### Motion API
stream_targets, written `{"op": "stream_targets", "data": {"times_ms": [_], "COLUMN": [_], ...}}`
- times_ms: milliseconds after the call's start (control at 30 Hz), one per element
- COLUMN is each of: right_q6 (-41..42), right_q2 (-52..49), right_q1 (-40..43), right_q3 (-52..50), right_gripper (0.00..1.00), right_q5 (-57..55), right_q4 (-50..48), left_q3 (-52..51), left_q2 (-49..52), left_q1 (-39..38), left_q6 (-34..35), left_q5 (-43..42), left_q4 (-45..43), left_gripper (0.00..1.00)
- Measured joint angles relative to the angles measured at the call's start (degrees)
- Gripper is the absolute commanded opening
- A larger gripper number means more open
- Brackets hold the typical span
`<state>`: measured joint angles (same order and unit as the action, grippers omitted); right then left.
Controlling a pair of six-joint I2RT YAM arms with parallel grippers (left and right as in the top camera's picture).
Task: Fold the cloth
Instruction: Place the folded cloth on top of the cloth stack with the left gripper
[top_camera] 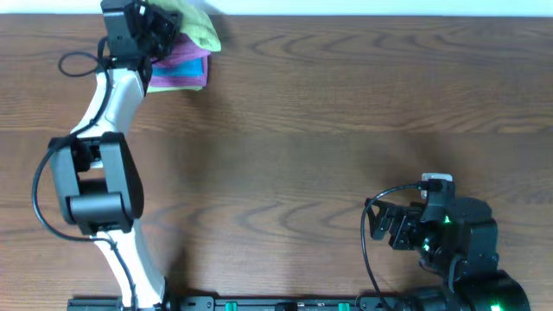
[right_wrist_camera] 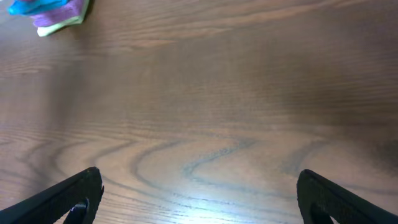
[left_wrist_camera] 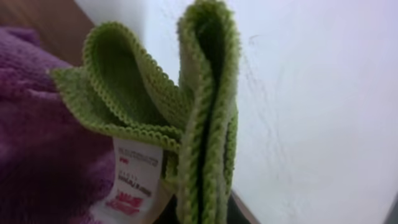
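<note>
Table: wood-grain surface. We see nothing on it except a cloth stack at the far left.

Cloth stack: three colours lie together at the far-left corner, close to the pale wall. A purple cloth and a blue cloth are already flat and squared.

Green cloth: the task's thing. It sits at the far edge of the stack, partly under the left gripper. In the left wrist view it stands upright as several doubled layers, edges bunched rather than aligned.

Progress: we judge the fold as largely made (the layers are already doubled). What remains is laying the green cloth flat on or beside the stack and letting go.

Left gripper: reached out to the far left, directly over the stack. Its fingers are hidden behind fabric. Because the green layers converge at the bottom centre of the wrist view, we judge it is pinched closed on the green cloth.

Right gripper: at the near right, well apart from the stack, jaws spread wide over bare wood, holding nothing.

Care label: white tag hanging below the green fold, just beside the purple cloth.
</note>
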<state>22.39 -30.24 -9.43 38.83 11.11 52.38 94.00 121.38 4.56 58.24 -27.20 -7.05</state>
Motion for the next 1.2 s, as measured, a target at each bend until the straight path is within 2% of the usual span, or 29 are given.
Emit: {"op": "stream_targets", "data": {"times_ms": [167,400,600,800,1067,1200], "right_q6": [0.0,0.0,0.0,0.0,0.0,0.0], "right_q2": [0.0,0.0,0.0,0.0,0.0,0.0], "right_q1": [0.0,0.0,0.0,0.0,0.0,0.0], "right_q3": [0.0,0.0,0.0,0.0,0.0,0.0], "right_gripper": [0.99,0.99,0.99,0.99,0.99,0.99], "right_q5": [0.0,0.0,0.0,0.0,0.0,0.0], "right_q4": [0.0,0.0,0.0,0.0,0.0,0.0], "left_q3": [2.5,2.6,2.6,2.7,2.7,2.7], "left_q2": [0.8,0.8,0.8,0.8,0.8,0.8], "left_q1": [1.0,3.4,4.1,4.3,5.4,6.5], "left_q6": [-0.6,-5.5,-8.9,-11.8,-14.4,-15.6], "left_q5": [-0.9,-0.5,1.0,2.5,3.3,3.3], "left_q4": [2.9,12.4,17.0,19.2,19.2,19.2], "left_gripper": [0.06,0.06,0.08,0.30,0.50,0.66]}}
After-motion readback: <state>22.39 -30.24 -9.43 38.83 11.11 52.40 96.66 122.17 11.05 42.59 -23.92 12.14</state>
